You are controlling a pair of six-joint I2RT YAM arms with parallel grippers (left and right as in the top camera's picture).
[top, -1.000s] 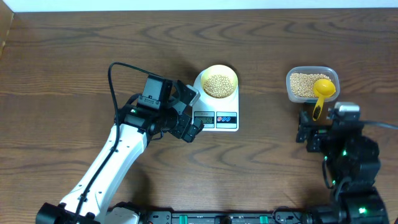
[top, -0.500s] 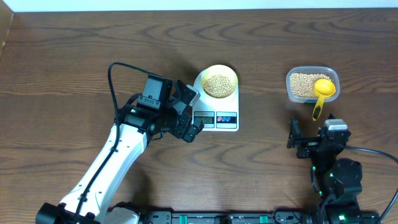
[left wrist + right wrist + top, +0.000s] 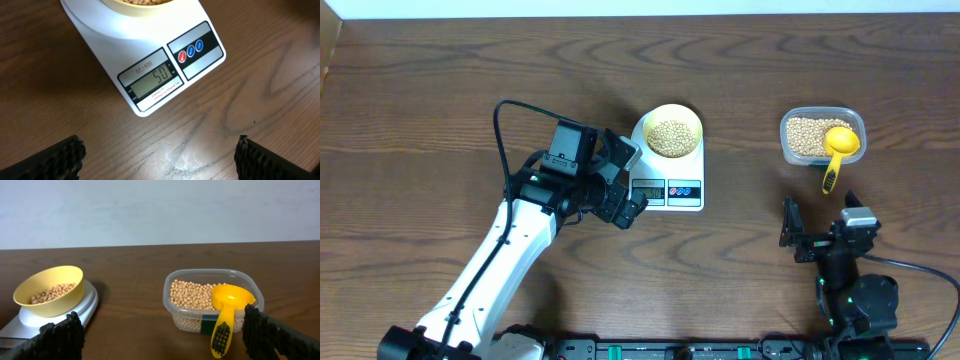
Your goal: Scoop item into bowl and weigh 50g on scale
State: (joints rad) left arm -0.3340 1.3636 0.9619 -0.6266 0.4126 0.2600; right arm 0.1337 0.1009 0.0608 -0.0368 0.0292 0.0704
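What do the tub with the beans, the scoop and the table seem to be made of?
Tub: clear plastic, likely; beans show through its wall. Scoop: glossy yellow plastic, by its sheen. Table: dark wood or wood-look laminate; grain lines show.

The scale point(image 3: 670, 172) sits near the middle of the table point(image 3: 420, 80). The bowl point(image 3: 696, 122) stands on its back part, with beans point(image 3: 670, 136) inside. Well apart, toward the right edge, a tub point(image 3: 786, 128) holds more beans and a scoop point(image 3: 839, 142).
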